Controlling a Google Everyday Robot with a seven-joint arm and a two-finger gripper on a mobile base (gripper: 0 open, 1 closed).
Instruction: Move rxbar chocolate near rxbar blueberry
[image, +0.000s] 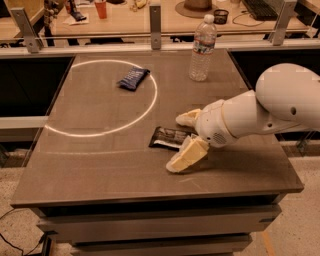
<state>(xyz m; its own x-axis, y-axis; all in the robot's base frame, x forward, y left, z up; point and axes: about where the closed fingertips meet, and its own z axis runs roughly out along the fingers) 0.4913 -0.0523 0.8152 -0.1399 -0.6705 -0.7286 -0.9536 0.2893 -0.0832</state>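
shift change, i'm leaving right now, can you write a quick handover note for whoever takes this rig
Hand: closing, low over the near right of the table, one finger on each side of the rxbar chocolate's right end.
rxbar chocolate: lying flat, just outside the white ring.
rxbar blueberry: far side, inside the ring, well apart from the chocolate.
Done: hand lined up on the bar.
Left: close, lift, carry beside the blueberry, release.
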